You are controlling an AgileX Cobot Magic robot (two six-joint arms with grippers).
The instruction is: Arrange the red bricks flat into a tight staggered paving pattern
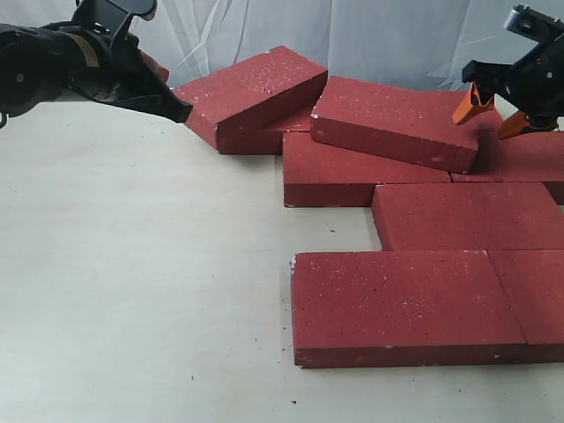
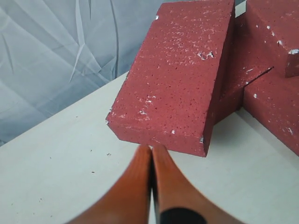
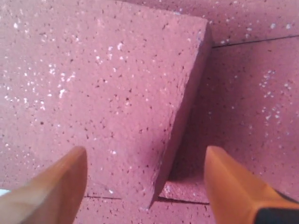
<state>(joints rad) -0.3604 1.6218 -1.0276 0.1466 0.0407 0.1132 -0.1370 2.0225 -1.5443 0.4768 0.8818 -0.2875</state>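
Right claw: spread above one end of the propped brick, apparently to seat it flat. Left claw: pressed together, left of it, at a leaning brick.

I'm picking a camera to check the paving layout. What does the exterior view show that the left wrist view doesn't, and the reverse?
Only the exterior view: the flat front bricks and the open right gripper at back right. Only the left wrist view: a clear view of the left gripper's fingertips pressed shut, near the tilted brick. Both: that tilted brick leaning on another brick, and the pale table.
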